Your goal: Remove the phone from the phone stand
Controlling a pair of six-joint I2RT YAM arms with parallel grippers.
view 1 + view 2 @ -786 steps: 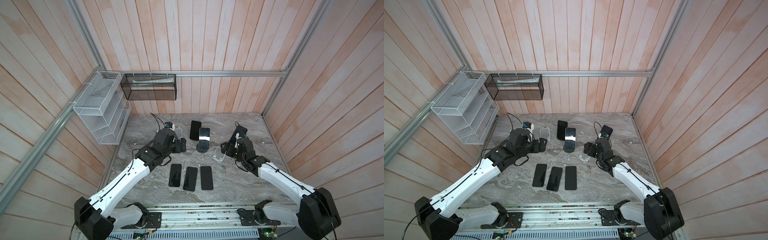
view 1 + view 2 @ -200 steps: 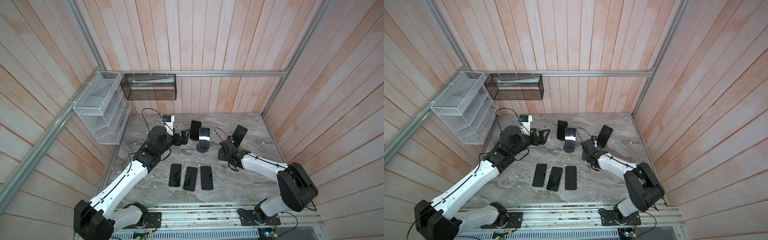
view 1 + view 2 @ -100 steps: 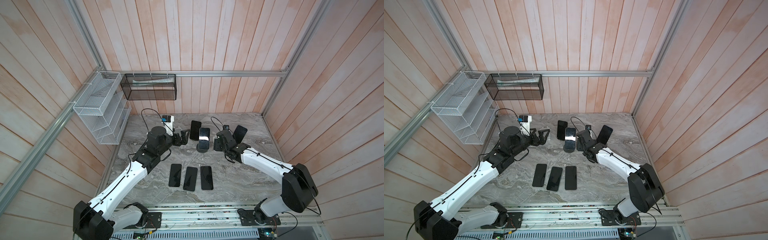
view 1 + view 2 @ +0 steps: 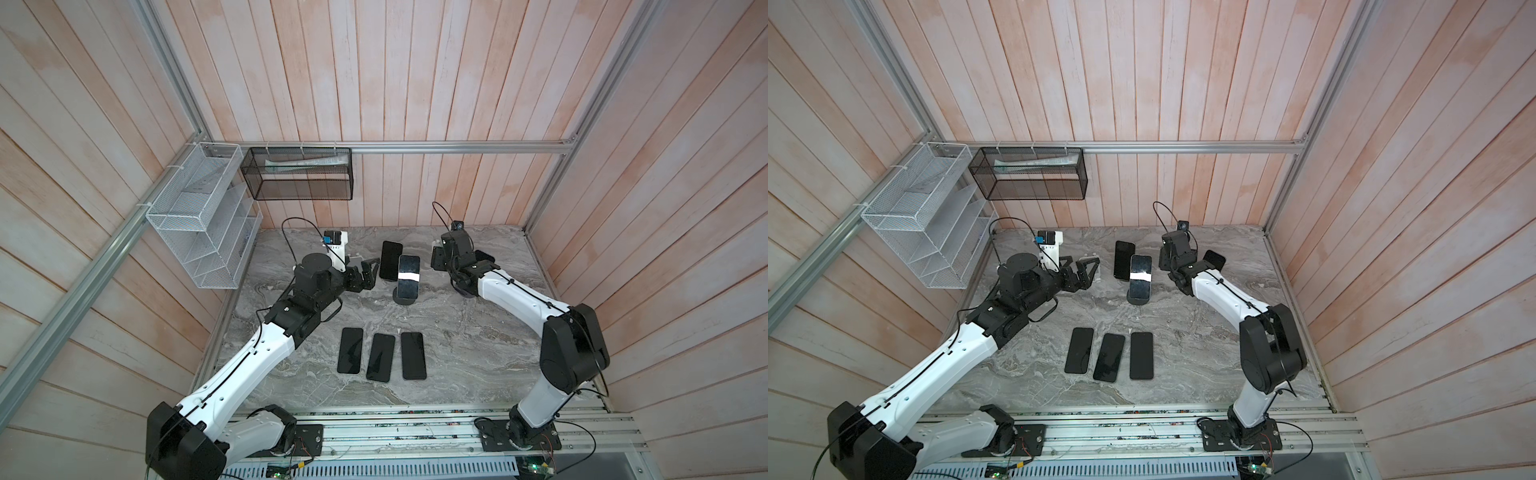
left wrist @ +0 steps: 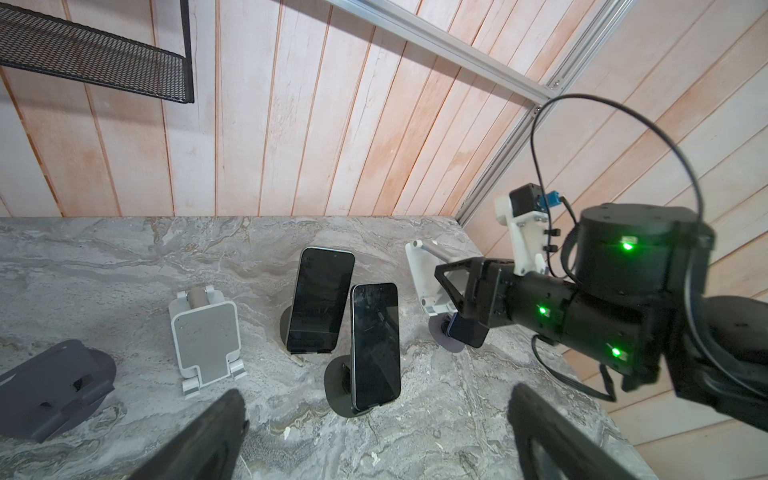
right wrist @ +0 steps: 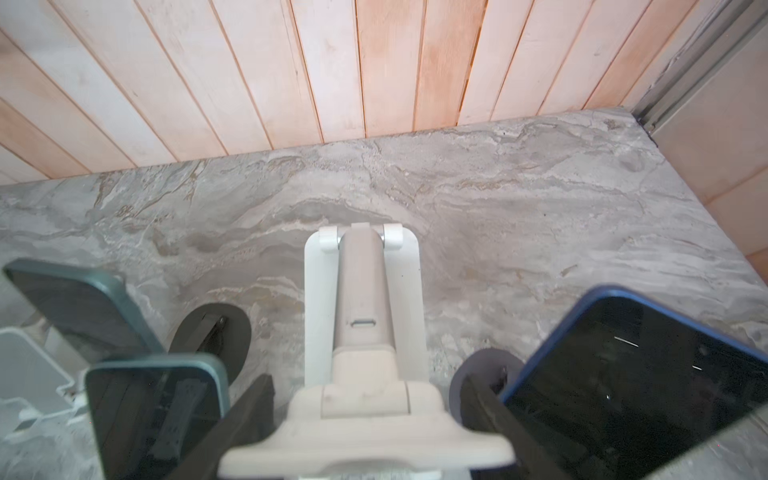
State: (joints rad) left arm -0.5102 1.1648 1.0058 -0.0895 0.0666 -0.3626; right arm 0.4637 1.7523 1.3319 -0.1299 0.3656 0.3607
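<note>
Left gripper (image 4: 372, 272) jaws wide, empty, near phone (image 4: 409, 275) on black stand (image 4: 403, 299); right gripper (image 6: 365, 390) jaws clamped on white stand (image 6: 363, 291).

Tabletop (image 4: 457, 332) is grey marble with brownish veins, and the walls (image 4: 374, 83) are pale pinkish wood planks with whitewashed patches. The three flat phones (image 4: 381, 357) are all glossy black. The propped phone (image 4: 409, 274) has a black screen with a bright white glare band, and it's on a black round stand (image 4: 404, 300). Wire rack (image 4: 199, 232) is white, mesh basket (image 4: 299, 183) black. Arms (image 4: 257, 353) are white with black joints. In the right wrist view the white stand (image 6: 365, 311) has a beige neck, one phone has a blue rim (image 6: 644, 374) and another a teal rim (image 6: 145, 407). The left wrist view shows green lights (image 5: 626, 246), a light grey stand (image 5: 205, 332) and a dark grey one (image 5: 54, 386).
</note>
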